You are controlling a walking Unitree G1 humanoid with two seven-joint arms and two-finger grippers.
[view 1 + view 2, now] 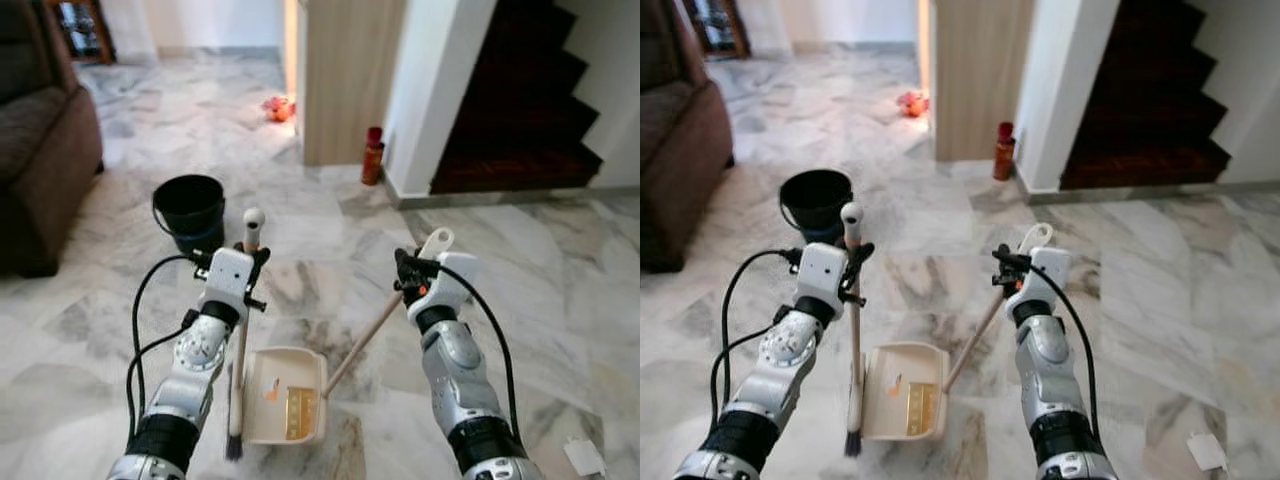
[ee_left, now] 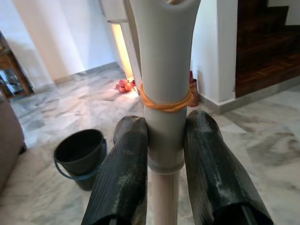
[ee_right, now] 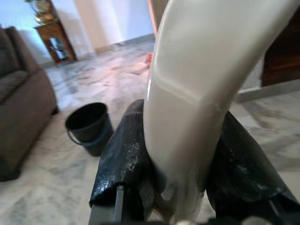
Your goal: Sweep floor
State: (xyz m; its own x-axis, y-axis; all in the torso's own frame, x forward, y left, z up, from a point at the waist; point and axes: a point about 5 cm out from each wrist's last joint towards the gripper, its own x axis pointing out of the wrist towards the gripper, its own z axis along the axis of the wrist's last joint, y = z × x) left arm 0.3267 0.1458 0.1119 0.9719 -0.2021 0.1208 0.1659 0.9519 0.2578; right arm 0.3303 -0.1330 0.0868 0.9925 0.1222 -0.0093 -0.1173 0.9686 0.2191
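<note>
My left gripper (image 1: 252,252) is shut on the upper handle of a small broom (image 1: 241,340), which stands upright with its dark bristles on the marble floor. In the left wrist view both black fingers (image 2: 123,168) clamp the pale handle (image 2: 164,108) below an orange rubber band. My right gripper (image 1: 408,268) is shut on the long handle of a cream dustpan (image 1: 285,395). The pan rests on the floor between my arms, just right of the broom's bristles. Orange and yellow scraps (image 1: 296,408) lie inside it. The right wrist view shows the fingers (image 3: 124,164) around the cream handle (image 3: 197,93).
A black bucket (image 1: 190,210) stands ahead to the left. A brown sofa (image 1: 40,160) is at far left. A wooden pillar (image 1: 345,80), a red bottle (image 1: 373,155) and a dark staircase (image 1: 520,100) are ahead. Orange objects (image 1: 278,108) lie farther back. A white scrap (image 1: 583,455) lies at right.
</note>
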